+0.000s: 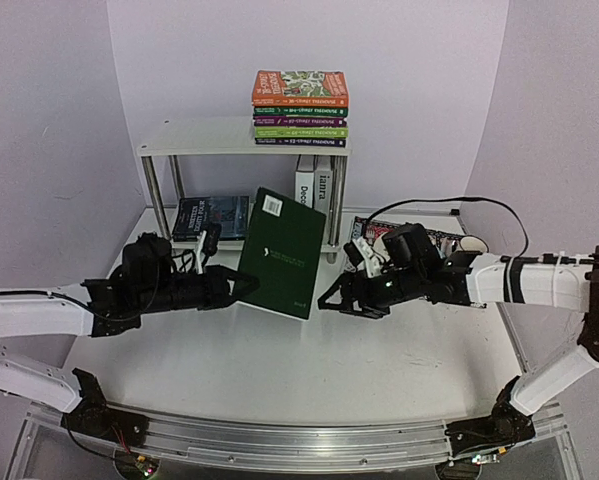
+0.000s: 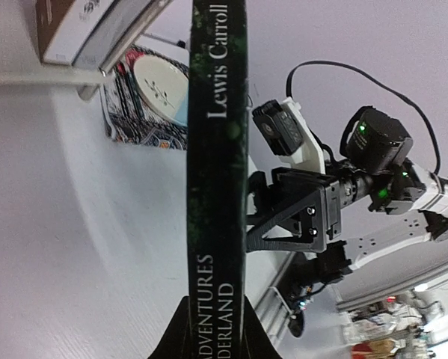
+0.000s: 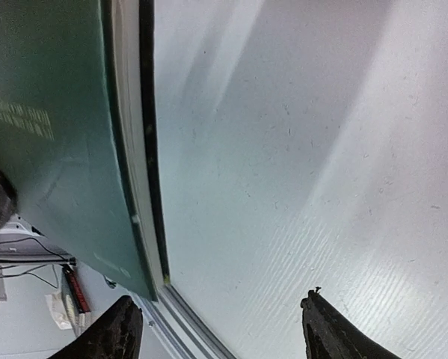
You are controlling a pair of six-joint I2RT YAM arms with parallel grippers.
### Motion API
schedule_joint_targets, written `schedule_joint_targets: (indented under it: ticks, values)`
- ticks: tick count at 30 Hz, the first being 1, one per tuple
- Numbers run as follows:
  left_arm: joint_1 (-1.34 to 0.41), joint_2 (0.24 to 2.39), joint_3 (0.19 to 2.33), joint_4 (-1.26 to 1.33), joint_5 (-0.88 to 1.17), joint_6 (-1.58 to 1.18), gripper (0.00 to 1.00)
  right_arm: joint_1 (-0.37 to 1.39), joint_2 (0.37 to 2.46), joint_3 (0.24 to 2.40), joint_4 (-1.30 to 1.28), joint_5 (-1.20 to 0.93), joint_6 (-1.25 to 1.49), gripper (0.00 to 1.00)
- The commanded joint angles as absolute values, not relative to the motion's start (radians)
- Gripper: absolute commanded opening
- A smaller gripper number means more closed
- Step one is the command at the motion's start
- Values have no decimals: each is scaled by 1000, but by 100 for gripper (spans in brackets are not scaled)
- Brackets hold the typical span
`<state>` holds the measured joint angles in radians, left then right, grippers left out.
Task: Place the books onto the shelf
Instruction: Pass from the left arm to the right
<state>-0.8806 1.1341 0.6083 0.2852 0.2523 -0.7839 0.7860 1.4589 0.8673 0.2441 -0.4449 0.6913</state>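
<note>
- The left arm reaches in low from the left side of the worktop (image 1: 279, 370), with its forearm nearly level and its wrist pointed toward the centre.
- The left tool (image 1: 241, 284) is clamped on the near left edge of a dark green book (image 1: 282, 252). In the left wrist view its fingers (image 2: 175, 338) pinch either side of the spine, which reads "Lewis Carroll".
- The dark green book is held upright and leaning, in front of the shelf (image 1: 204, 137) and between the two tools. Its back cover and a white label face the overhead camera. Whether its lower corner touches the worktop cannot be told.
- The right arm comes in from the right, its elbow out to the right side and its forearm level.
- The right tool (image 1: 331, 297) has its jaws spread wide with nothing between them. Its tips are just beside the book's lower right edge, and contact cannot be told.
- The shelf stands at the back of the worktop, behind the held book.
- A stack of colourful paperbacks (image 1: 300, 108) lies flat on the right end of the top board.
- On the lower tier a dark-covered book (image 1: 211, 217) lies flat at the left.
- The "ianra" book (image 1: 324, 180) and the "Decorate" book (image 1: 346, 197) stand upright at the right end, by the chrome leg.
- A black patterned mat (image 1: 434, 236) lies right of the shelf, partly hidden behind the right arm. A white round dish (image 2: 160, 90) rests on it.
</note>
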Motion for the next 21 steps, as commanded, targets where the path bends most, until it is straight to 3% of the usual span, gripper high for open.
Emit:
schedule_joint_targets:
  ticks: [1, 12, 16, 21]
  values:
    - [-887, 1007, 805, -133, 23, -435, 0, 790, 1358, 942, 63, -350, 467, 73]
    - [-1021, 1100, 1021, -406, -80, -33, 0, 790, 1150, 1042, 5, -405, 66, 75]
    - [-1100, 1144, 1080, -469, -221, 91, 0, 791, 1094, 1046, 1, -465, -97, 87]
    - [-1195, 1172, 1099, -501, -261, 266, 0, 790, 1010, 964, 1, -554, -340, 91]
